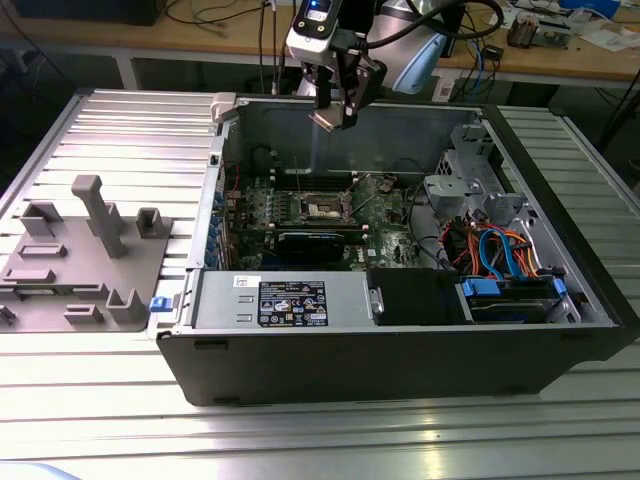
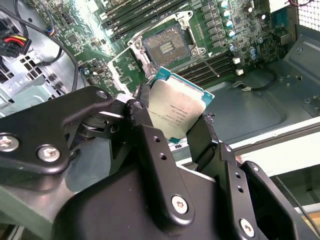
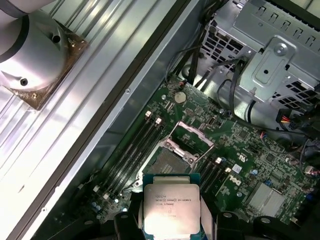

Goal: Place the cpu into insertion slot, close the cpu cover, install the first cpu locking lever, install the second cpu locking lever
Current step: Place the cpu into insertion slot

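My gripper (image 1: 336,110) hangs above the back wall of the open computer case, shut on the cpu (image 1: 327,119). In both wrist views the cpu (image 2: 178,111) (image 3: 170,204) is a pale silvery square with a teal edge, pinched by its sides between the black fingers (image 2: 141,116). Below it on the green motherboard (image 1: 385,225) lies the insertion slot (image 1: 322,207) (image 2: 167,47) (image 3: 169,163), bare, with nothing in it. The cpu cover (image 3: 193,137) stands swung up at the slot's far side. Thin locking levers (image 2: 206,64) stick out beside the socket.
A silver drive cage (image 1: 470,190) and orange and blue cables (image 1: 500,250) fill the case at the exterior view's right. The power supply (image 1: 285,300) lies along the front. A grey fixture tray (image 1: 80,250) stands on the ribbed table at the exterior view's left.
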Available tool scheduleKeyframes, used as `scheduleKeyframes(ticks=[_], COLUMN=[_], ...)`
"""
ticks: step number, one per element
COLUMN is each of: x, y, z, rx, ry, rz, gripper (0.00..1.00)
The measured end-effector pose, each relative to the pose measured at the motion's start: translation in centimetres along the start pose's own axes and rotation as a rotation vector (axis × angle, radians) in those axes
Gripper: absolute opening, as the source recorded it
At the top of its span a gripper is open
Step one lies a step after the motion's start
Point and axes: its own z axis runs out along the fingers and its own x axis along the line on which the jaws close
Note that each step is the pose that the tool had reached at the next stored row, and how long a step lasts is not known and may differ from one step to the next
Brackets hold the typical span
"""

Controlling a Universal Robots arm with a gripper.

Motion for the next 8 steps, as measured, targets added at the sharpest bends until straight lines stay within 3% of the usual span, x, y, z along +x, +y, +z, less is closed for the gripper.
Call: scheduleKeyframes(ticks=[5, 8], x=[-0.01, 0.00], y=[0.00, 0.00], z=[0.06, 0.07], rx=[-0.0015, -0.0016], ry=[-0.0080, -0.0084], rz=[0.092, 0.096], gripper=[0.54, 0.54])
